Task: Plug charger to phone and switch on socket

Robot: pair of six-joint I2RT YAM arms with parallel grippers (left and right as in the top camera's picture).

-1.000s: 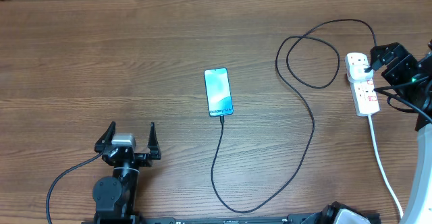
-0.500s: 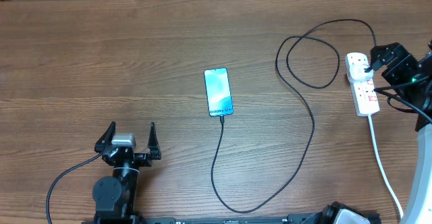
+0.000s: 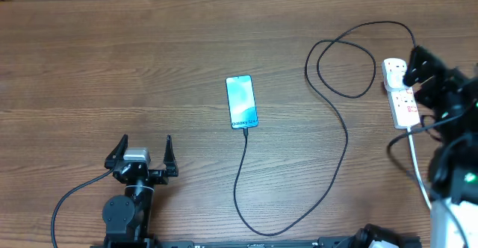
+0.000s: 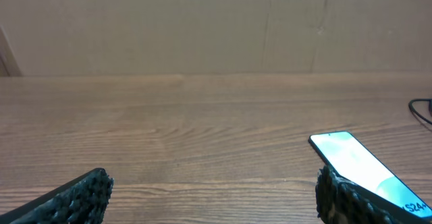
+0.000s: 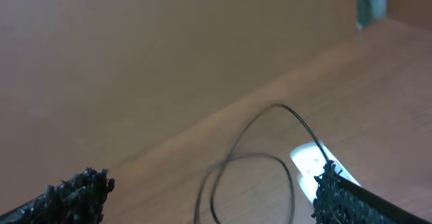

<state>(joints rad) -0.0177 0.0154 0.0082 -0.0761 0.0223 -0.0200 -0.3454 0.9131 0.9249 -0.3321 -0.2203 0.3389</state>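
The phone [image 3: 241, 101] lies face up, screen lit, near the middle of the desk [image 3: 112, 54]. The charger [image 3: 346, 140] meets its near end, sweeps toward the front edge, then curls in a loop up to the far end of the socket [image 3: 401, 98], which lies at the right edge. The right end effector [image 3: 417, 67], blurred, hovers over that far end with its fingers spread wide, holding nothing. The left end effector [image 3: 146, 142] sits near the front left, fingers equally wide and empty, well apart from the phone.
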